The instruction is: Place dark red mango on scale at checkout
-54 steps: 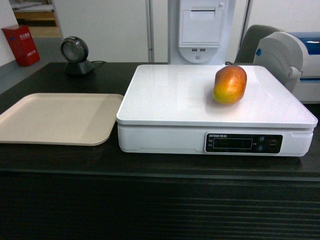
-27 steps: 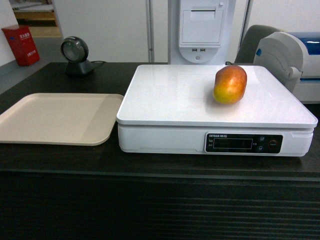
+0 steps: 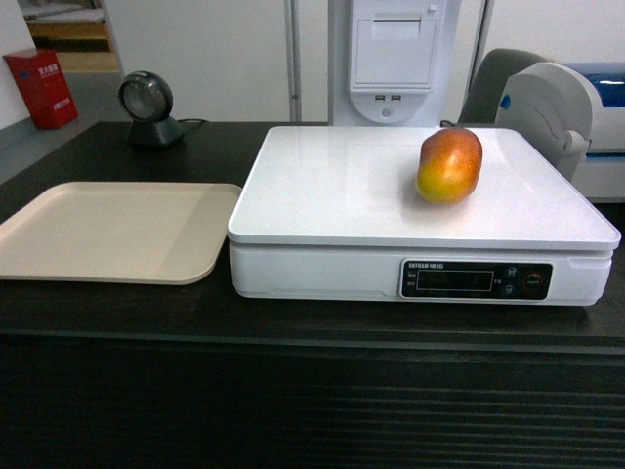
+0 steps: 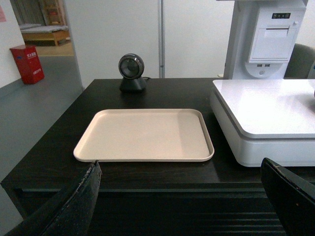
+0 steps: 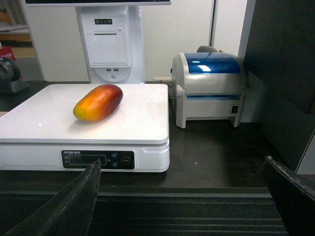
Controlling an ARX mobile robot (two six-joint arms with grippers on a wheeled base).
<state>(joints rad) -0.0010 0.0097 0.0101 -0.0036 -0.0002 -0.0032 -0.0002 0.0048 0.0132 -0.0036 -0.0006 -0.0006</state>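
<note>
The dark red mango lies on the white platform of the scale, right of its middle; the right wrist view shows the mango on the scale too. The scale stands on the dark checkout with its ribbed front. Neither gripper shows in the head view. My left gripper is open and empty, in front of the counter edge facing the beige tray. My right gripper is open and empty, held back from the counter, apart from the mango.
A beige tray lies left of the scale. A black round scanner stands at the back left. A grey-white printer with a blue top sits right of the scale, a white receipt terminal behind it.
</note>
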